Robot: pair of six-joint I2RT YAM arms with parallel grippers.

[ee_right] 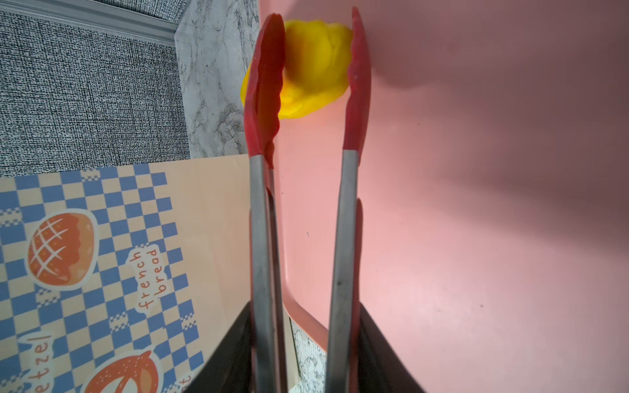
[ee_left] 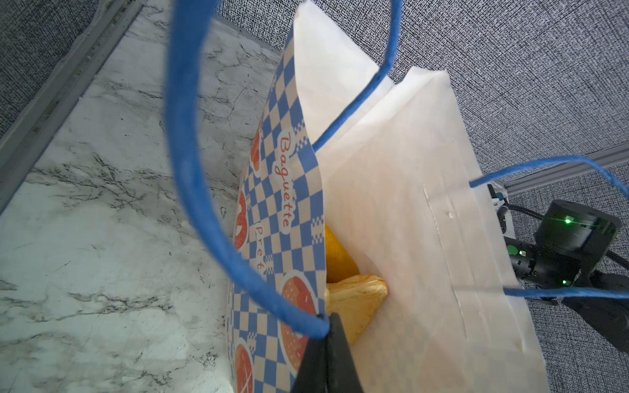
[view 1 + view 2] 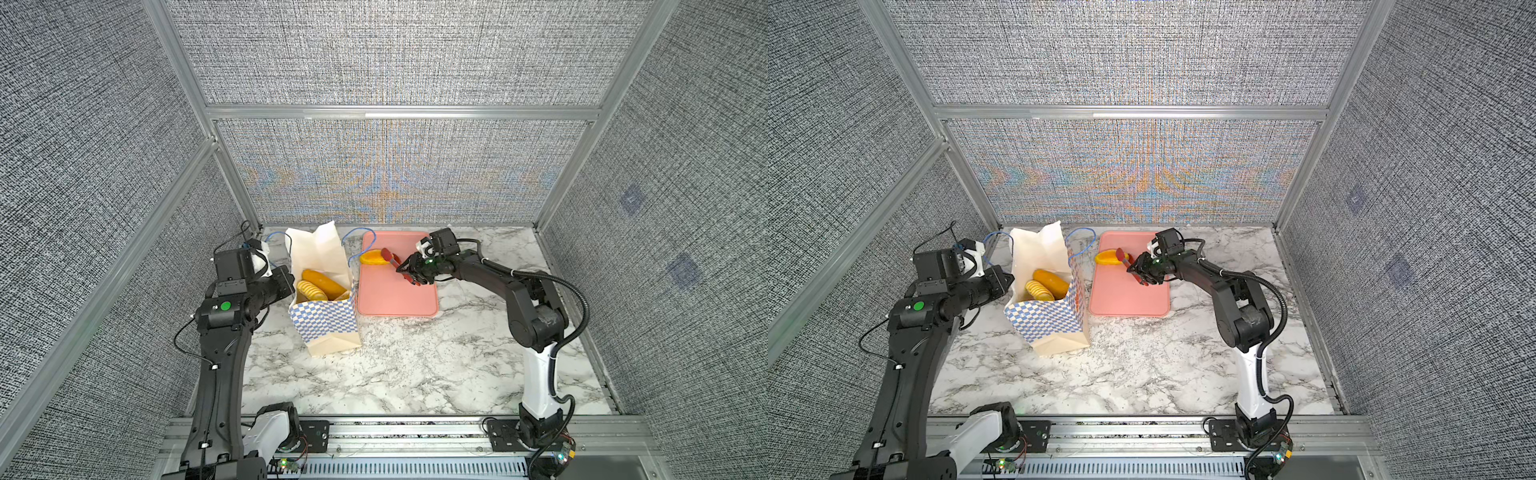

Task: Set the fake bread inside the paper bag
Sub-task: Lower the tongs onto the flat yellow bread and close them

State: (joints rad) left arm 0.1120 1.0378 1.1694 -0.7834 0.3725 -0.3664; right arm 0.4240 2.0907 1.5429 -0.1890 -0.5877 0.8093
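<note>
1. the right claw (image 3: pixel 409 272) is pinched on the metal arms of the red tongs (image 1: pixel 262 238).
2. the tongs' red tips stand one on each side of a yellow bread (image 1: pixel 316 64), close against it; i cannot tell whether they press it.
3. that bread lies just beyond the claw, at the far left corner of the pink tray (image 3: pixel 395 299).
4. the left claw (image 2: pixel 326 360) is pressed together on the rim of the bag (image 3: pixel 326 324), beside a blue handle (image 2: pixel 190 170).
5. the bag stands upright just left of the tray, with a loaf (image 3: pixel 324 282) and a striped roll (image 3: pixel 309 291) inside.
6. bag and tray rest on the marble table (image 3: pixel 415 365).
</note>
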